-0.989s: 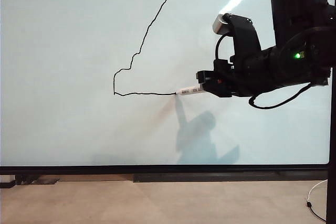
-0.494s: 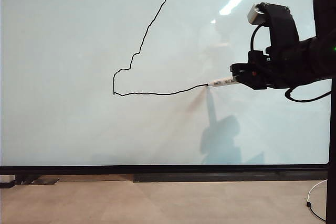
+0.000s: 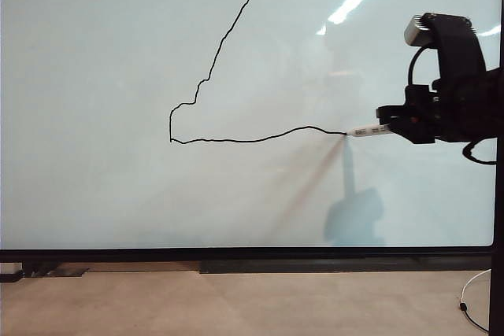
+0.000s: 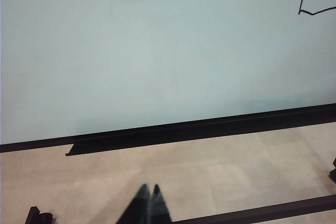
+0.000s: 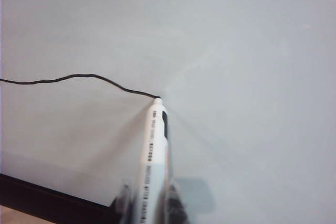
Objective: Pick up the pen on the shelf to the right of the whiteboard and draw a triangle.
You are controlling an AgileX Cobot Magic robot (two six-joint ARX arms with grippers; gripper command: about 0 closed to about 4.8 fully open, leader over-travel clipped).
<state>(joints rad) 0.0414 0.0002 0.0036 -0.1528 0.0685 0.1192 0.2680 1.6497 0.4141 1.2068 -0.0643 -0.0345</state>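
White plastic sits clamped in your right jaws [image 3: 394,127]: the pen [image 3: 368,131] lies nearly level, its long axis running from the jaws leftward, tip touching the whiteboard [image 3: 94,76] at the line's right end. From there the open peak of the triangle [image 3: 213,100] lies up and to the left, so your closing stroke likely climbs that way. Your left jaws [image 4: 149,196], tips together and empty, are at about the same height as the right ones, well away.
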